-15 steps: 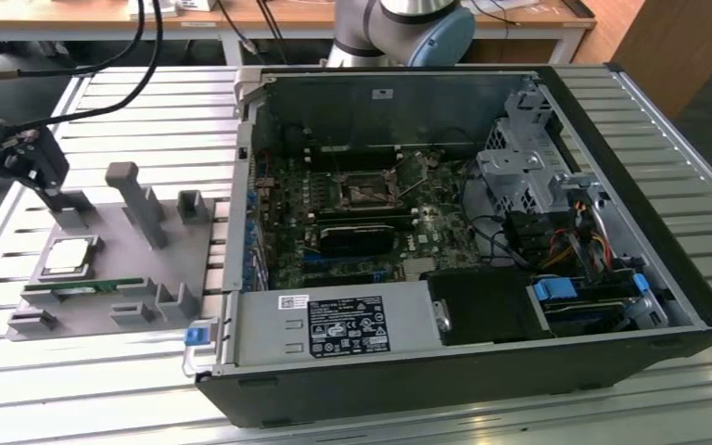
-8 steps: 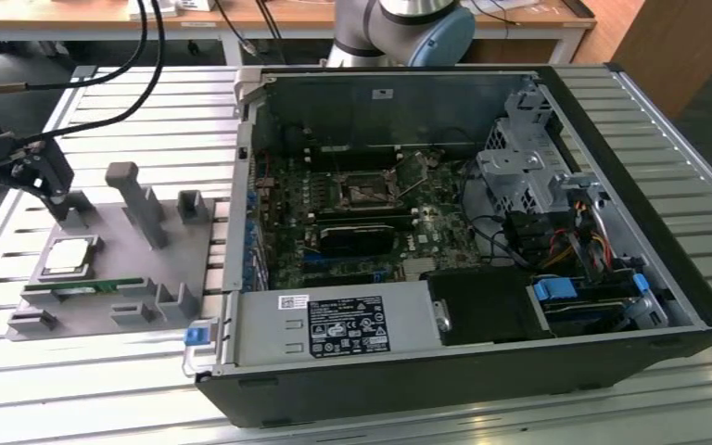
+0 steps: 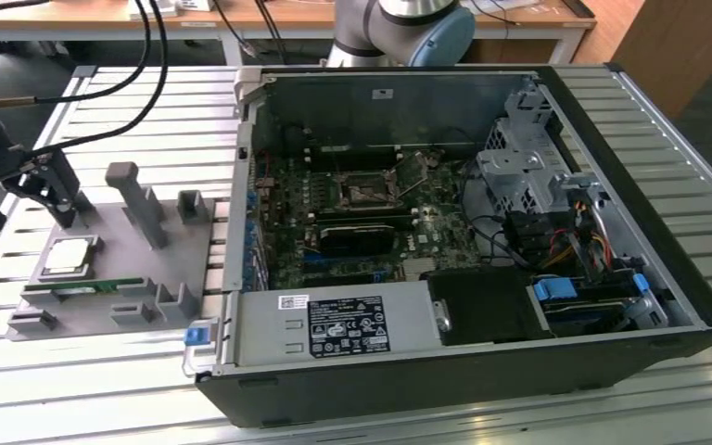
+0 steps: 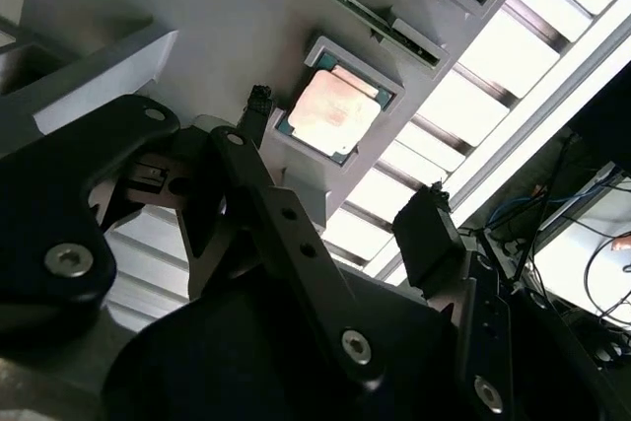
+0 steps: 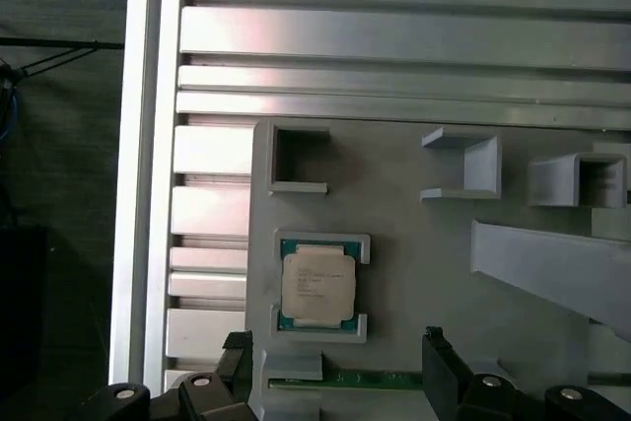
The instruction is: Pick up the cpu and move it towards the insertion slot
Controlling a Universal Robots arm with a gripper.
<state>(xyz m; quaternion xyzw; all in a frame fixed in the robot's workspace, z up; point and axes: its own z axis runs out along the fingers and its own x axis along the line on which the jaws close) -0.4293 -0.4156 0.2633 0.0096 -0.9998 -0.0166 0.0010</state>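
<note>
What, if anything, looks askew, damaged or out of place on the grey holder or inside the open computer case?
Nothing stands out. The cpu lies flat and square in its recess on the grey holder, the insertion slot looks intact, and the open gripper hovers near the cpu without touching it.

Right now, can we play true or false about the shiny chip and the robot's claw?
1. The cpu lies in a holder on the gray tray. True.
2. The gripper is squeezing the cpu. False: it is open and holds nothing. The cpu lies free in its holder.
3. The insertion slot is inside the open computer case. True.
4. The cpu sits in the insertion slot. False: it is on the tray outside the case, toward the exterior view's left.
5. A green memory stick lies on the same tray, beside the cpu. True.
</note>
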